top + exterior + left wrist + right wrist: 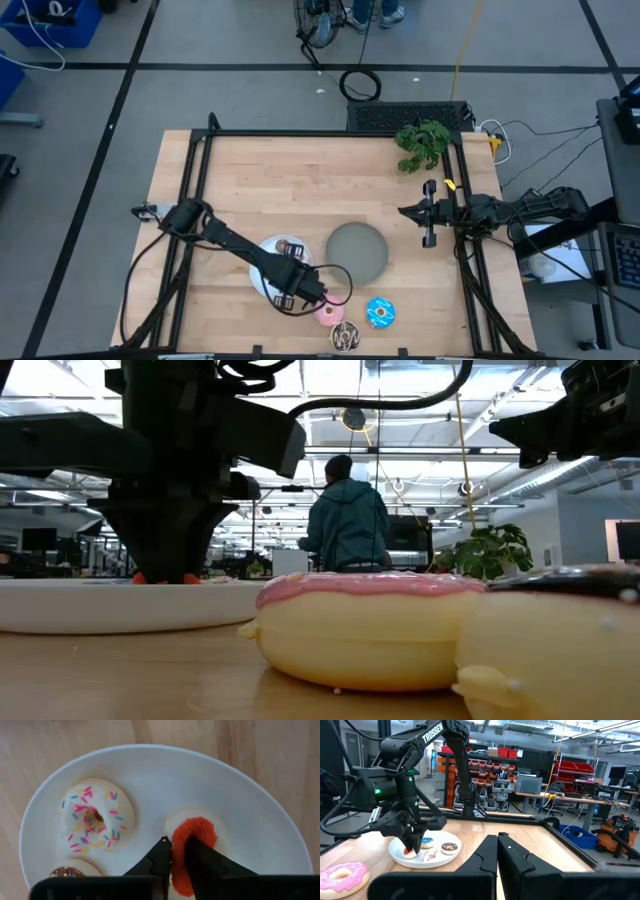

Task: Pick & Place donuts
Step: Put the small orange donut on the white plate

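Note:
My left gripper (pixel 300 290) points down over the white plate (pixel 268 268) near the table's near edge, shut on the tiny red donut (pixel 200 832). On the plate beside it lie a whitish sprinkled tiny donut (pixel 95 815), a brown one (pixel 67 870) and a blue one (pixel 426 841). The pink donut (pixel 328 315), the chocolate donut (pixel 345 337) and the blue sprinkled donut (pixel 380 312) lie flat on the wood by the near edge. My right gripper (pixel 405 211) waits shut above the table's right side. My left gripper pinches the red donut's ring wall (pixel 176 851) between its two fingers, coming from above and pointing down. One finger (pixel 161 851) stands outside the ring, and the other (pixel 196 851) covers the hole. Whether the donut is lifted off the plate, I cannot tell.
A grey plate (pixel 357 250) sits at mid-table, right of the white one. A green plant (pixel 422 143) stands at the far right corner. Black frame rails (pixel 195 190) run along the table's sides. A person (pixel 347 520) stands in the room beyond.

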Controlling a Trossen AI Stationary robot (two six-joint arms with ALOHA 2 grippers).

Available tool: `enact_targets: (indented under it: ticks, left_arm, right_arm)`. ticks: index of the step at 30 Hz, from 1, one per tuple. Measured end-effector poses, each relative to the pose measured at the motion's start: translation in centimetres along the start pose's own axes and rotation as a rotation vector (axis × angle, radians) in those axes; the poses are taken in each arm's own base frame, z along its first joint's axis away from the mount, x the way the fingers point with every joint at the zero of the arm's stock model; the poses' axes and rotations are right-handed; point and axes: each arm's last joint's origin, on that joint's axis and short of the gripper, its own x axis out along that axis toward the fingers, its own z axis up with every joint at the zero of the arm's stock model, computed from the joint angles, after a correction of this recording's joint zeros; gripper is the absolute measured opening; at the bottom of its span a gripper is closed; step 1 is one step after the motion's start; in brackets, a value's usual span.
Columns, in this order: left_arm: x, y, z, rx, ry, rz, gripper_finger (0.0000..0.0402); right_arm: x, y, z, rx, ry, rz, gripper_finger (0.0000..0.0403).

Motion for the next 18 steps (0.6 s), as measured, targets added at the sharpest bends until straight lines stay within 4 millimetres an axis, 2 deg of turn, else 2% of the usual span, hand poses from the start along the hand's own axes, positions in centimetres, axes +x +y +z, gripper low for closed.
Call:
enact_targets:
  ticks: [11, 14, 18]
  left_arm:
    - [-0.9, 0.4, -0.5, -0.056, 0.038, -0.008, 0.0222]
    - [-1.5, 0.5, -0.6, -0.059, 0.067, 0.001, 0.0243]
    - [-2.3, 0.6, -0.3, -0.059, 0.047, 0.023, 0.0246]
  right_arm:
    - [0.0, 0.0, 0.0, 0.0, 0.0, 0.0, 0.0]
    - [0.0, 0.0, 0.0, 0.0, 0.0, 0.0, 0.0]
    - [0.0, 0.0, 0.0, 0.0, 0.001, 0.0, 0.0]
